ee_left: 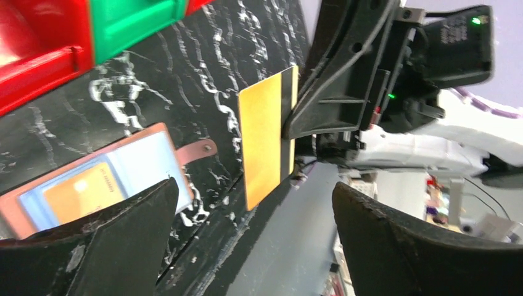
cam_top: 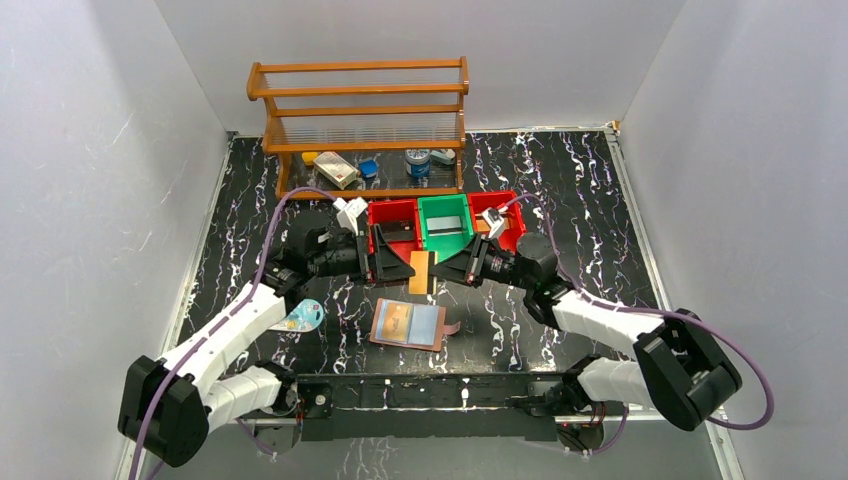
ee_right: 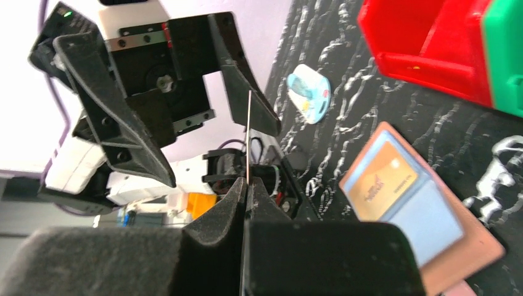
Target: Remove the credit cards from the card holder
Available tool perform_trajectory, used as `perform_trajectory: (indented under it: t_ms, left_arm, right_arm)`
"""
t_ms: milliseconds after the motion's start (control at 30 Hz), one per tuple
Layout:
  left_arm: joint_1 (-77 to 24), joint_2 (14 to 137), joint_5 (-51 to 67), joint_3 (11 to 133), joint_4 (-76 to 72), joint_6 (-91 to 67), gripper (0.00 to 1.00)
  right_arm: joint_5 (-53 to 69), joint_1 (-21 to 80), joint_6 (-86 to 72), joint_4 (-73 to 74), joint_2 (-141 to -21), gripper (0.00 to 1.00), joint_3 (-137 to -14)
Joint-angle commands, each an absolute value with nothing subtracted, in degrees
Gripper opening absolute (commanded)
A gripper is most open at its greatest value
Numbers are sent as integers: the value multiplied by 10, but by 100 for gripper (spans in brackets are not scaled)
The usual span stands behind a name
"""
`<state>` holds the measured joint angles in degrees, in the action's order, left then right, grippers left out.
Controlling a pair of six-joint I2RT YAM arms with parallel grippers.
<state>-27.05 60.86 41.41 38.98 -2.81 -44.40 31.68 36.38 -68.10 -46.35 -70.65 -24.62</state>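
Observation:
The card holder (cam_top: 408, 324) lies open on the table, brown leather with clear bluish pockets. An orange card (ee_left: 80, 194) sits in one pocket and also shows in the right wrist view (ee_right: 379, 182). My right gripper (cam_top: 447, 270) is shut on another orange credit card with a black stripe (ee_left: 265, 139), holding it upright above the table; it shows edge-on in the right wrist view (ee_right: 248, 135). My left gripper (cam_top: 400, 262) faces it, open wide and empty, with the card just in front of its jaws. A pale blue flat card-like piece (cam_top: 303, 317) lies by the left arm.
Red bins (cam_top: 393, 222) (cam_top: 500, 215) and a green bin (cam_top: 445, 222) stand just behind the grippers. A wooden rack (cam_top: 360, 125) with small items under it stands at the back. White walls close in the left, right and back sides.

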Motion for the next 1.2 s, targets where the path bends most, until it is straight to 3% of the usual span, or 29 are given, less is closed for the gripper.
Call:
perform_trajectory:
  t_ms: [0,200,400,767,1167]
  left_arm:
    - [-267,572,325,429,85,-387,97]
    - [-267,539,219,439,150,-353,98]
    - [-267,523,178,434,163,-351,98]
    - [-267,514,174,428,170,-345,98]
    - [-267,502,178,425,177,-335,98]
  right_arm:
    - [245,359,-578,-289,-654,0,-297]
    - [96,359,-437,-47,-600,0,-383]
    - [-8,359,-321,65,-590,0,-441]
    - [-140,359,-43,82,-587,0,-471]
    - [-132,355,308,116,-676,0,-503]
